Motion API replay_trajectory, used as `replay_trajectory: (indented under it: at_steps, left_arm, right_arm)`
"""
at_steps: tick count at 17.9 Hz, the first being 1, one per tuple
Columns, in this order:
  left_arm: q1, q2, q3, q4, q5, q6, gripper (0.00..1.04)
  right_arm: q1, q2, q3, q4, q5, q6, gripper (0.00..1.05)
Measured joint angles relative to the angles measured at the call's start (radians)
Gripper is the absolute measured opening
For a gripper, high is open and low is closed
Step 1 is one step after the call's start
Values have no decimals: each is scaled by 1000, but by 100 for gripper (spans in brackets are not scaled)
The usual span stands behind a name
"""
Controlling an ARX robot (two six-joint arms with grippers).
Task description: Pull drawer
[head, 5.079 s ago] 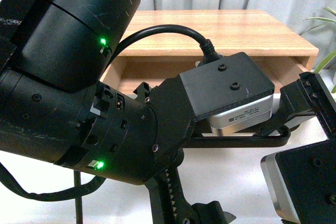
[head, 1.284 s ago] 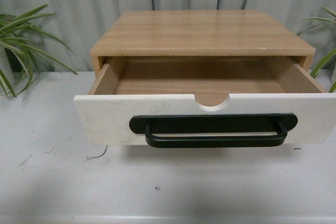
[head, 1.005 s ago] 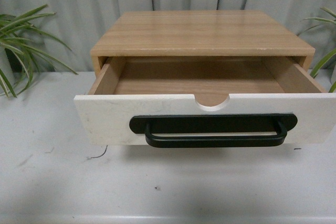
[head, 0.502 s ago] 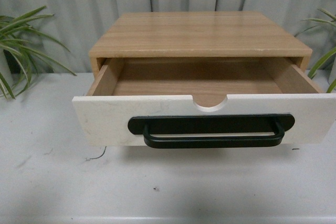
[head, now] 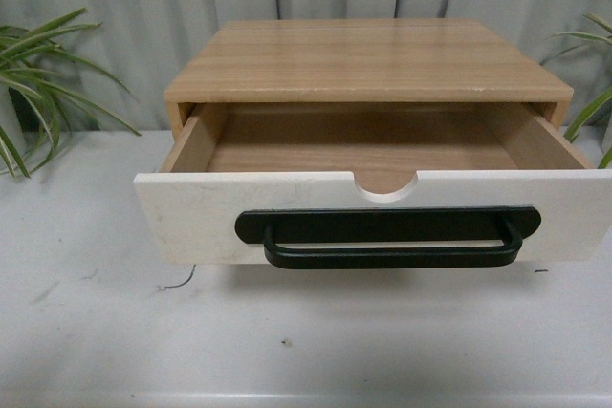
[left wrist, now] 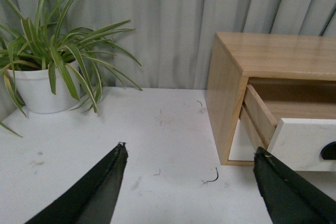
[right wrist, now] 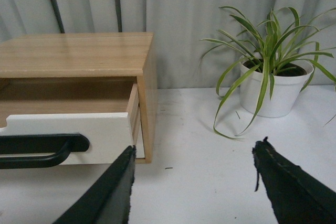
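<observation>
Wood, front view: white-fronted wooden drawer (head: 373, 212) with black bar handle (head: 390, 253) stands pulled well out of the light wooden cabinet (head: 368, 59), which sits toward the back edge of the white bench (head: 96, 332); its inside looks empty, so the pull seems done
Arms, front view: neither in sight, likely backed off clear of the drawer
Left wrist view: left gripper (left wrist: 191, 187) hangs over the bench with its dark fingers spread wide, holding nothing; green plant in a white pot (left wrist: 47, 77) near the back left corner; drawer front cut off at the frame edge
Right wrist view: right gripper (right wrist: 194, 190) likewise parted and empty; second potted plant (right wrist: 270, 85) toward the back right corner; handle only partly shown
</observation>
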Motion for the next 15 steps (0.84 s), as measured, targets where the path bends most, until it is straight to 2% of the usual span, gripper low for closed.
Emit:
replay_trajectory:
  at_steps: [2, 6, 7, 9, 15]
  left_arm:
    - [0, 0, 0, 0, 0, 0, 82]
    - [0, 0, 0, 0, 0, 0, 99]
    - [0, 0, 0, 0, 0, 2, 100]
    - [0, 0, 0, 0, 0, 1, 97]
    - [0, 0, 0, 0, 0, 2, 98]
  right_arm:
    - [0, 0, 0, 0, 0, 0, 75]
    - [0, 0, 0, 0, 0, 0, 95]
    - [0, 0, 0, 0, 0, 0, 99]
    - [0, 0, 0, 0, 0, 1, 99]
    - [0, 0, 0, 0, 0, 1, 98]
